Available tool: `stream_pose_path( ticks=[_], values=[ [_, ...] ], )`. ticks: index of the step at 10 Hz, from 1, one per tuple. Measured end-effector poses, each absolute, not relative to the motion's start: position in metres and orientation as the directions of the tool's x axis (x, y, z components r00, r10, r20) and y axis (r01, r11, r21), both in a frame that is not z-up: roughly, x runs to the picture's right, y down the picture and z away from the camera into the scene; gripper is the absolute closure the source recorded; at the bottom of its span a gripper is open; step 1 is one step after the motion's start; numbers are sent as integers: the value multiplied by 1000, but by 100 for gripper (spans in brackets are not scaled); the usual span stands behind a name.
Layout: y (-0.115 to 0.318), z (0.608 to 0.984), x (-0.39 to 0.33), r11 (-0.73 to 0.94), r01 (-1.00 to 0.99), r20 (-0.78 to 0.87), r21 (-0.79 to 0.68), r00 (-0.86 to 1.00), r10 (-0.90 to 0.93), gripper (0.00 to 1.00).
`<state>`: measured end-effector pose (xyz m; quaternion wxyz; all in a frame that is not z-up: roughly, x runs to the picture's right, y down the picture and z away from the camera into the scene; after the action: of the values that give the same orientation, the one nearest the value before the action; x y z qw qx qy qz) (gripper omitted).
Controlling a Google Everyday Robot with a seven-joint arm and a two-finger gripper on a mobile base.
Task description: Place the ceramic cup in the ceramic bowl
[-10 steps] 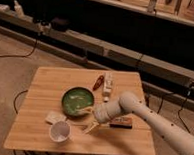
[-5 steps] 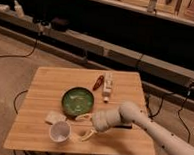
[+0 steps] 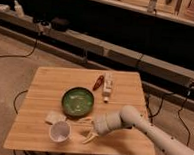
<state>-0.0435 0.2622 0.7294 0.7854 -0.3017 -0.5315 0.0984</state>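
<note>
Hand point(image 3: 86, 130) hangs low over the near side of the wooden surface point(image 3: 45, 86), fingers spread apart and empty, just right of the upright ceramic cup point(image 3: 60, 132). Farther back lies the ceramic bowl point(image 3: 78, 102); a pale pad point(image 3: 54, 117) sits just beyond the cup.

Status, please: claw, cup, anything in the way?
Claw open, beside ceramic cup, apart. Cup on table, outside ceramic bowl. Pale pad beside cup.

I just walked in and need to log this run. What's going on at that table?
A robot arm reaches over the wooden table. Its gripper sits low, just right of the ceramic cup, fingers spread and holding nothing. The cup rests on the table near the front edge, not yet in the ceramic bowl behind it.
</note>
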Motion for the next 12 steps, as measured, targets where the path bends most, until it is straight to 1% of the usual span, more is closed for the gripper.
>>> stream_pose_path(
  ticks=[4, 7, 8, 10, 11, 12],
  values=[
    [271, 733, -54, 803, 193, 795, -565, 387, 467, 35],
    [266, 748, -71, 815, 196, 811, -546, 368, 455, 35],
    [260, 752, -75, 820, 186, 815, -541, 358, 456, 39],
    [251, 758, -84, 825, 171, 819, -539, 335, 466, 56],
    [250, 758, -86, 823, 172, 819, -542, 329, 471, 58],
    [254, 757, -88, 816, 191, 818, -545, 336, 467, 56]
  ],
)
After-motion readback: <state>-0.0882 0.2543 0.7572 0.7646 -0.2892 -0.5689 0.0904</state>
